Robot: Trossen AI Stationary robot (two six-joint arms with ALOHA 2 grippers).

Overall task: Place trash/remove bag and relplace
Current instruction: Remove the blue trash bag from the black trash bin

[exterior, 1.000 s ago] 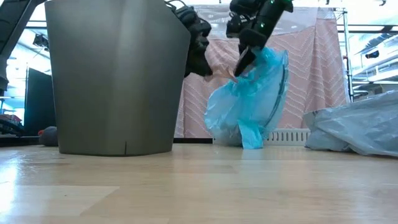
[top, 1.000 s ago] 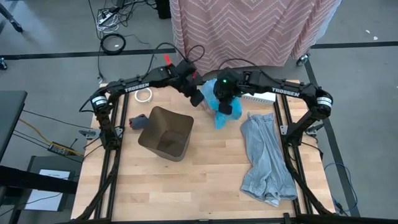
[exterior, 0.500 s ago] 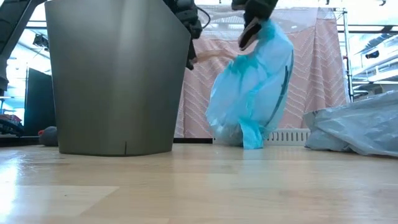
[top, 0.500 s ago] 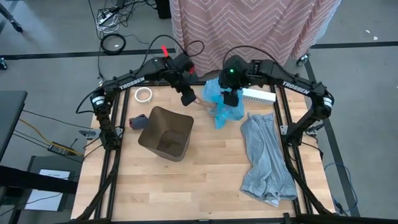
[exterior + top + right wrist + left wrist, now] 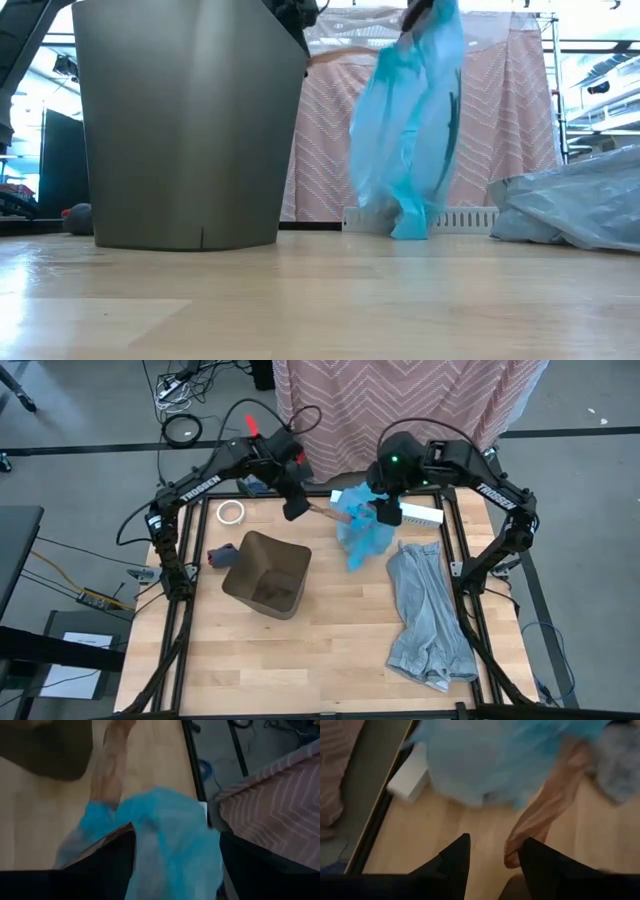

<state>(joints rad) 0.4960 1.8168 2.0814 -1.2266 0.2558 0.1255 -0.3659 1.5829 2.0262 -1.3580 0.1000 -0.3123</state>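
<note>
A light blue bag (image 5: 362,538) hangs tall and narrow over the table's far middle (image 5: 415,120), below my right gripper (image 5: 383,512), whose fingers stand wide apart with the bag's top between them (image 5: 170,820). A tan strip (image 5: 325,514) runs from the bag to my left gripper (image 5: 297,510), whose fingers also stand apart (image 5: 492,840). The grey-brown bin (image 5: 266,573) stands upright on its base left of the bag. The trash does not show. My left gripper touches the tan strip's end (image 5: 514,856) with the inner side of one finger (image 5: 540,865). Whether the strip is hooked round that finger I cannot tell. The strip runs up stretched to the blue bag. My right gripper carries the blue bag's top (image 5: 165,815), bunched between and over its spread fingers (image 5: 112,857), which slant down from above. The bag hangs below them, and its lower end (image 5: 410,230) reaches down to the table. The bag hides how it catches on the fingers.
A crumpled grey bag (image 5: 430,615) lies spread on the table's right half. A white box (image 5: 418,513) lies at the far edge behind the blue bag. A white tape ring (image 5: 231,512) and a dark lump (image 5: 221,555) lie left of the bin.
Both grippers have risen, the left one also drawing back toward the table's far left. The blue bag's top has gone up with my right gripper, so the bag has been drawn from a wide, puffy hanging shape into a taller, narrower one while its lower end stayed low. The tan strip has stretched out.
</note>
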